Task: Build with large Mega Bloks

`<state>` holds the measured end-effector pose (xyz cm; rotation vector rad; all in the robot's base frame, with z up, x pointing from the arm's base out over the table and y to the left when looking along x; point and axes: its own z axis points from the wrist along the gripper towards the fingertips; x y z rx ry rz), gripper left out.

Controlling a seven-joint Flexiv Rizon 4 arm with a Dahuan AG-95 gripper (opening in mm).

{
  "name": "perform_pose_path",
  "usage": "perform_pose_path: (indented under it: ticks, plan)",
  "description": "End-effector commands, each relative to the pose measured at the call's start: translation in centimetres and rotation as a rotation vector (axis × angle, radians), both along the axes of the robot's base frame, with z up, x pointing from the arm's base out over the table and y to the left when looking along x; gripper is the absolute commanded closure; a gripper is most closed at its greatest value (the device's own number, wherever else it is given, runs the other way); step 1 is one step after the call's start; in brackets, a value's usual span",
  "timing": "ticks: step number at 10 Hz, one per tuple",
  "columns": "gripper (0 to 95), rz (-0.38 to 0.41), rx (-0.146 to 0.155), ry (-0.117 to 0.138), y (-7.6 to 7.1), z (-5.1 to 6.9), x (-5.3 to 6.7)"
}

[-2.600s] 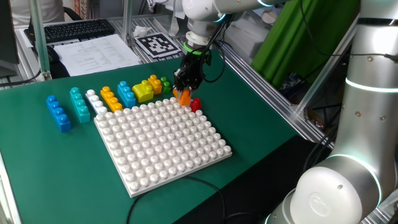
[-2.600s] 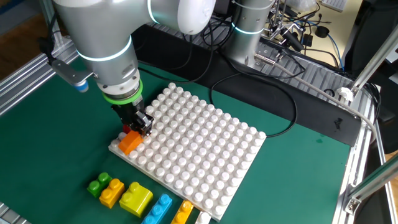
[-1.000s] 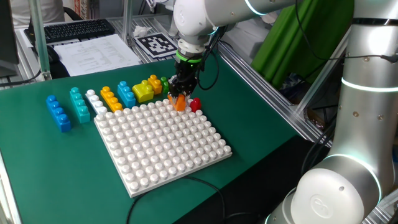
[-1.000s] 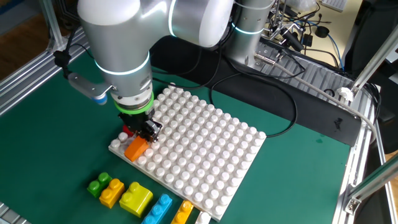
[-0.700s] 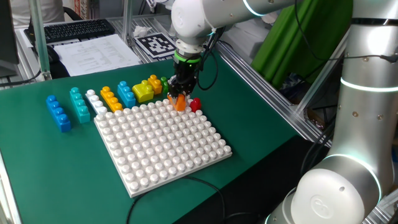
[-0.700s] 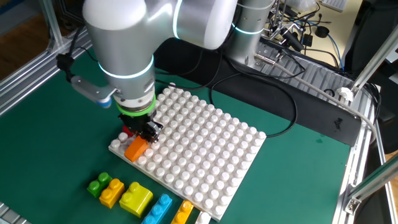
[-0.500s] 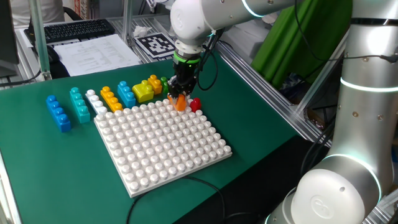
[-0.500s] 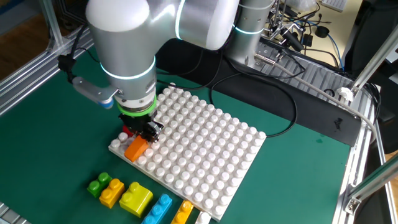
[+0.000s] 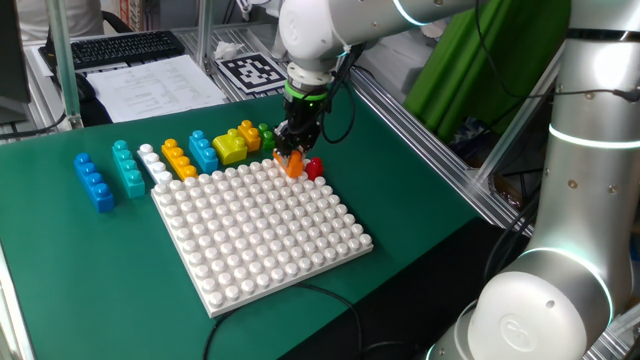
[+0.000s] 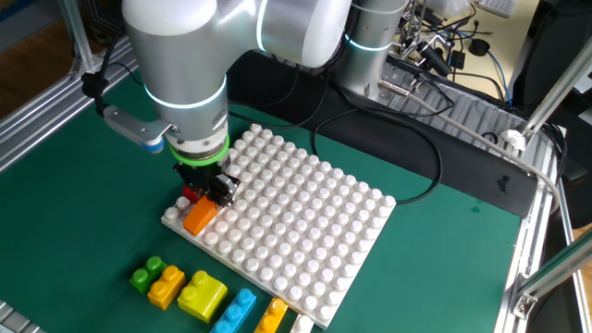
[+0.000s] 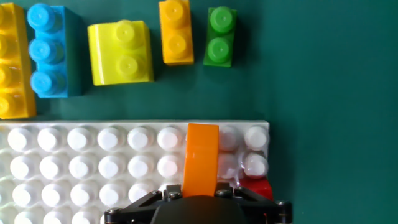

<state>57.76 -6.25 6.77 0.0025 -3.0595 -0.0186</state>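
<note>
My gripper (image 9: 293,156) (image 10: 205,207) (image 11: 201,186) is shut on an orange brick (image 9: 294,165) (image 10: 199,216) (image 11: 201,158) and holds it tilted over the corner of the white baseplate (image 9: 260,240) (image 10: 305,213) (image 11: 74,162). A red brick (image 9: 315,168) (image 10: 189,193) (image 11: 256,186) lies beside that corner. On the green mat beyond the plate's edge lie a row of loose bricks: green (image 11: 220,37), orange-yellow (image 11: 176,31), yellow (image 11: 121,53), blue (image 11: 53,50), yellow-orange (image 11: 12,62). White (image 9: 152,163), teal (image 9: 127,168) and blue (image 9: 93,182) bricks lie further left.
A keyboard and papers (image 9: 150,80) lie at the back left, with a marker tag (image 9: 252,70). A black cable (image 10: 407,176) runs past the plate. Metal frame rails (image 9: 440,150) border the mat.
The gripper with the orange brick has shifted slightly along the plate's corner edge; the brick stays in the jaws. The loose bricks have not moved.
</note>
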Motion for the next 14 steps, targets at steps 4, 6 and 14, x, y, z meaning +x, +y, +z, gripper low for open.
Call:
perform_pose_path:
  ticks: [4, 6, 14]
  plan:
    - [95.0, -0.004, 0.002, -0.015, 0.1, -0.8, -0.9]
    - [95.0, -0.006, 0.001, -0.026, 0.3, -1.4, -1.1]
    - [95.0, -0.006, 0.018, -0.022, 0.1, -3.2, -0.6]
